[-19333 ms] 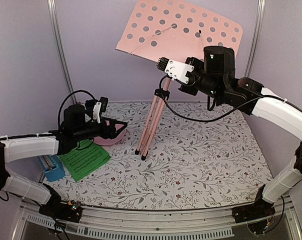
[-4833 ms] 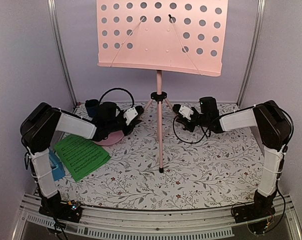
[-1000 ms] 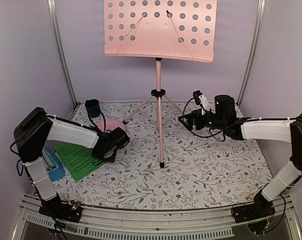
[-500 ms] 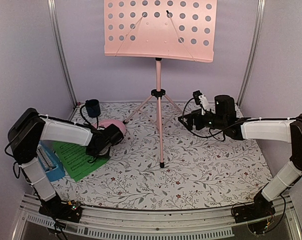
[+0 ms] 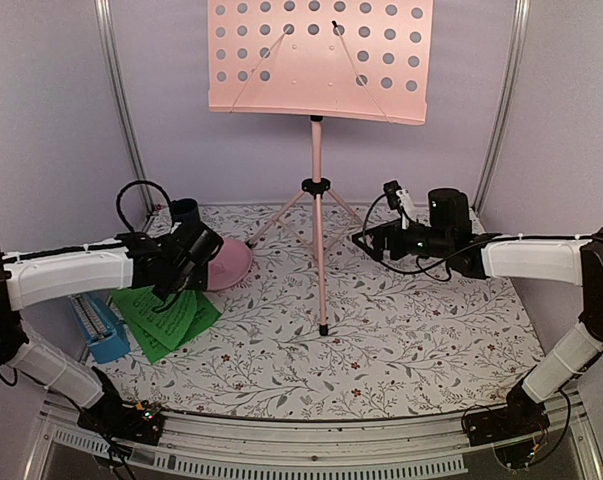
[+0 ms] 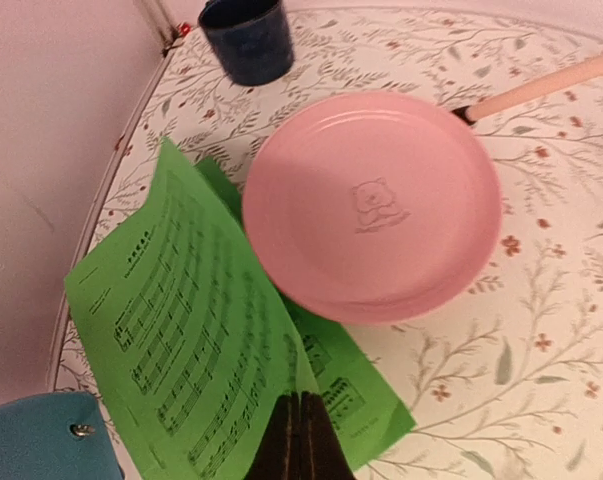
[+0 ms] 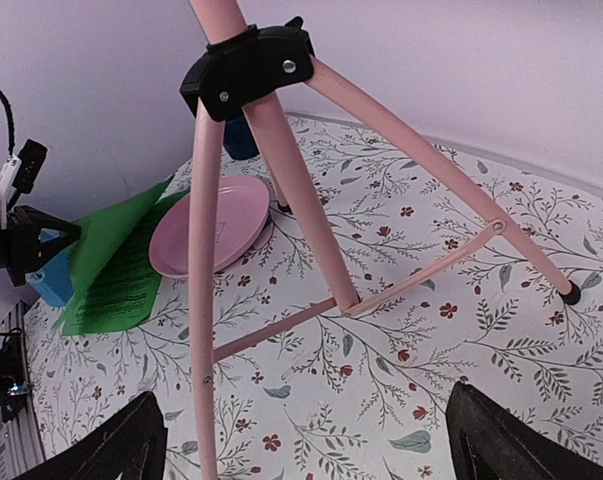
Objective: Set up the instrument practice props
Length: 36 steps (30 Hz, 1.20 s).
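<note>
Floral table (image 5: pixel 401 340): left tool (image 6: pixel 301 405) pinches one green page (image 6: pixel 191 340), its length slanting leftward; right tool (image 7: pixel 311 440) wide, empty.

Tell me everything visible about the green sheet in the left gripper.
The upper green sheet is thin bright-green paper printed with black music staves. The left gripper is shut on one edge, and the page bows upward, raised above the second green sheet lying flat beneath it. It hangs between the blue metronome and the pink plate; whether it touches the plate cannot be told.
</note>
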Motion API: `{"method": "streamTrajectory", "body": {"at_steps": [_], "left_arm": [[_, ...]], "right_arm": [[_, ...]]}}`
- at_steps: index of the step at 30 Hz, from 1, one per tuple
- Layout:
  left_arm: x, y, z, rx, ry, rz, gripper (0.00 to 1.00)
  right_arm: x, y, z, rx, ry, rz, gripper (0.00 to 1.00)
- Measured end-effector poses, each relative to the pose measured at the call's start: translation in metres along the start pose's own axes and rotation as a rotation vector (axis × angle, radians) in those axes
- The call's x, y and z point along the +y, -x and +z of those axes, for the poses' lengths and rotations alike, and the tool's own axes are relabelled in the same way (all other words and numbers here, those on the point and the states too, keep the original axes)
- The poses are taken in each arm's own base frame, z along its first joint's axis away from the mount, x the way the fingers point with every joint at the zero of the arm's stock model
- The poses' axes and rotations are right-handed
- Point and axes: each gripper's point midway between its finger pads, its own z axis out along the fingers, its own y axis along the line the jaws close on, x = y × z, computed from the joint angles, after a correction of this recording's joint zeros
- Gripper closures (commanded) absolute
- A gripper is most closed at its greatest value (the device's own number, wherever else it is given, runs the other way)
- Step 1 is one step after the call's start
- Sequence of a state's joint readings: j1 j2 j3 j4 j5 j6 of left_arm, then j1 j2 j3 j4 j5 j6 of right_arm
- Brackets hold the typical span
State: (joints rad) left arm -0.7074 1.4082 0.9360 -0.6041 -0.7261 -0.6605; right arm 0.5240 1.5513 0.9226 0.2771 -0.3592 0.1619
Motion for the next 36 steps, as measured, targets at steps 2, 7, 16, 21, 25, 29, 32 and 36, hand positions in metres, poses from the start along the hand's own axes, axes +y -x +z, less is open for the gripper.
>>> {"method": "streamTrajectory", "body": {"at_steps": [2, 7, 16, 21, 25, 29, 32, 36], "left_arm": [[-0.015, 0.012, -0.018, -0.043, -0.060, 0.006, 1.00], [-0.052, 0.025, -0.052, -0.109, -0.197, 0.043, 1.00], [-0.152, 0.003, -0.116, -0.208, -0.475, 0.229, 1.00], [-0.210, -0.038, -0.139, -0.240, -0.571, 0.391, 1.00], [-0.244, -0.069, -0.156, -0.266, -0.633, 0.500, 1.00], [-0.275, -0.086, -0.184, -0.320, -0.714, 0.563, 1.00], [-0.295, -0.095, -0.202, -0.351, -0.766, 0.591, 1.00], [-0.313, -0.106, -0.211, -0.369, -0.807, 0.628, 1.00]], "right_arm": [[0.004, 0.000, -0.001, 0.008, 0.018, 0.031, 0.01], [0.020, 0.007, -0.012, 0.012, 0.080, 0.105, 0.01], [0.046, 0.013, -0.038, 0.013, 0.178, 0.217, 0.01], [0.055, -0.013, -0.040, 0.116, 0.230, 0.363, 0.01], [0.056, -0.038, -0.044, 0.205, 0.227, 0.463, 0.02], [0.061, -0.061, -0.052, 0.284, 0.235, 0.537, 0.09], [0.067, -0.076, -0.054, 0.341, 0.260, 0.581, 0.12], [0.076, -0.101, -0.055, 0.434, 0.285, 0.640, 0.13]]}}
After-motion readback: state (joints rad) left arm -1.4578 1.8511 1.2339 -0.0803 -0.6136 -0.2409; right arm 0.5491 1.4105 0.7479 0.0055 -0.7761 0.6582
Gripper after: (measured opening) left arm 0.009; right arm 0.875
